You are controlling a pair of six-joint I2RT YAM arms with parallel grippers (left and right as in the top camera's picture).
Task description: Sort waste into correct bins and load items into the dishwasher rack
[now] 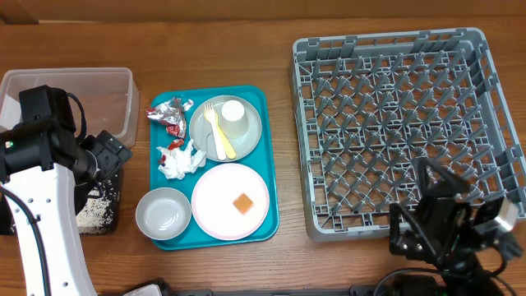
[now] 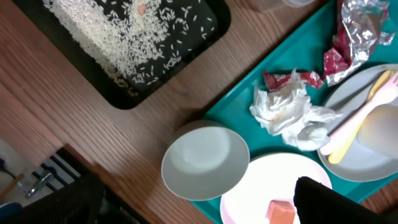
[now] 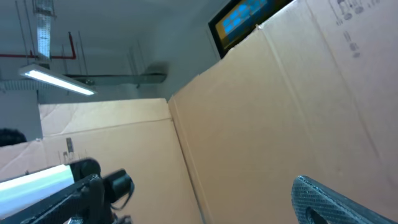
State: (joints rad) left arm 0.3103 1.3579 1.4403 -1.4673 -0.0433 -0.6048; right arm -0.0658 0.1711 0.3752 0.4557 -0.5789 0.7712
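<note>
Plainly, left claw (image 1: pixel 121 153) gapes empty; white bowl (image 1: pixel 163 212) sits near it on teal tray (image 1: pixel 263 152).

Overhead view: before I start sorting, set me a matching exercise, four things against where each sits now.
Things:
1. orange food cube
2. small white cup
3. rice grains
4. white bowl

Places:
A. in the black tray
B. straight on the teal tray
C. on the pink plate
D. on the grey-green plate

Pairs: 1-C, 2-D, 3-A, 4-B.
</note>
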